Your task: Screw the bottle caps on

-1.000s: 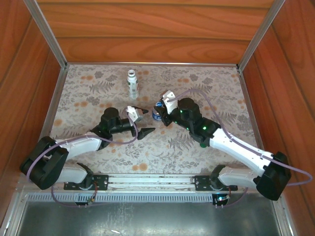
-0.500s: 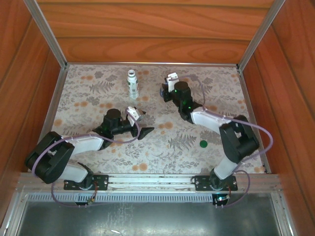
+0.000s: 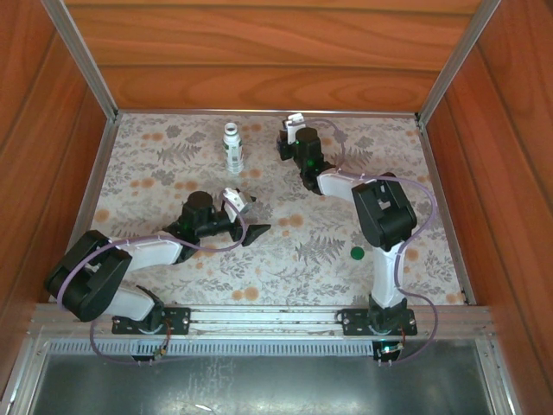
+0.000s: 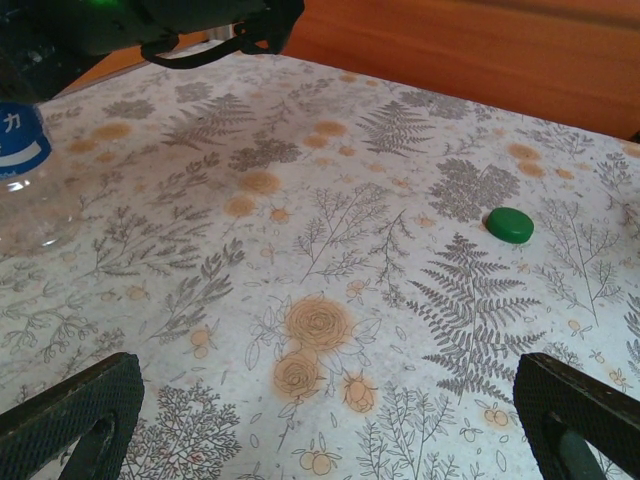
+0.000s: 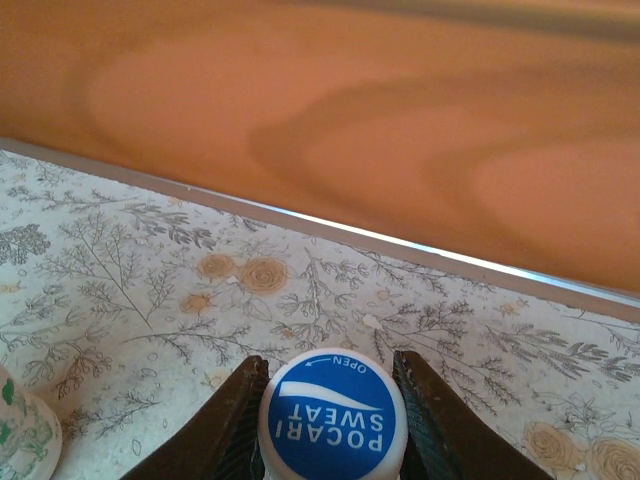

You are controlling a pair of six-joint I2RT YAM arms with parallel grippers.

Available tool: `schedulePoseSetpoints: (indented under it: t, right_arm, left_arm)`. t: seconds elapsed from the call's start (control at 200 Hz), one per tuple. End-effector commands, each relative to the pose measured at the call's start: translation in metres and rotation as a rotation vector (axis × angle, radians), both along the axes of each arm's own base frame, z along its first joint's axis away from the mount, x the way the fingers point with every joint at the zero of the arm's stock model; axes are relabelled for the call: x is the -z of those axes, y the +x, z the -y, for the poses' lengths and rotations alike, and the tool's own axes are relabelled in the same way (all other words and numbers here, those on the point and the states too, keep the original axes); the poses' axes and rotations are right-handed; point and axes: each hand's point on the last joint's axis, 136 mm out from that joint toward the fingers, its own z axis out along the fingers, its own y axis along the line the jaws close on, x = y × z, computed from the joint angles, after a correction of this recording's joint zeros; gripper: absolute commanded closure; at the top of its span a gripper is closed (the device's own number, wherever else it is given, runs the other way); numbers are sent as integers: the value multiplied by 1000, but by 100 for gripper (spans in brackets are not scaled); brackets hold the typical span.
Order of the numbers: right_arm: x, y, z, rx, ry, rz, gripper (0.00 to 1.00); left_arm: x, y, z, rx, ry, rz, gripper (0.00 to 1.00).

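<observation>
My right gripper [image 3: 285,145] is at the back of the table, close to the wall. It is shut on the blue cap [image 5: 333,425], which reads POCARI SWEAT and sits between its two fingers [image 5: 235,420]. Below that cap, at the left edge of the left wrist view, is the clear bottle [image 4: 25,190] with its blue label. Whether it rests on the table I cannot tell. The white bottle [image 3: 232,147] stands upright to the left of the right gripper. The green cap [image 3: 357,253] [image 4: 510,225] lies loose on the cloth. My left gripper [image 3: 251,221] [image 4: 325,380] hovers low, open and holding nothing.
A floral cloth [image 3: 285,251] covers the table. Wooden walls with metal rails [image 3: 259,112] close in the back and both sides. The right arm [image 3: 380,216] stands folded over the right half. The wall rail [image 5: 400,245] runs just ahead of the right gripper.
The right arm swung from the table's middle to the back wall, carrying the blue-capped bottle, and the green cap came into view. The left arm barely moved.
</observation>
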Motion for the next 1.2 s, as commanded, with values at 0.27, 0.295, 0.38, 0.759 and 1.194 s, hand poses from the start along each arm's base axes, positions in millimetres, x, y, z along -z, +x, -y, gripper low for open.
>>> schedulePoseSetpoints:
  t: [0.27,0.295,0.38,0.759,1.194]
  right_arm:
    - [-8,1,12,19,27,-2,54]
    - [-10,1,12,16,22,2,51]
    - [-15,-2,14,12,8,7,43]
    - [-49,-39,42,50,12,7,10]
    - [-60,-144,35,-258,77,-95,0]
  left_arm:
    - [-7,9,1,-22,-22,-3,0]
    - [-7,10,1,-27,-23,-4,0]
    - [-8,12,-2,-39,-25,-5,0]
    - [-18,60,-34,-235,-46,-14,0]
    - [-22,158,-89,-604,9,51,0]
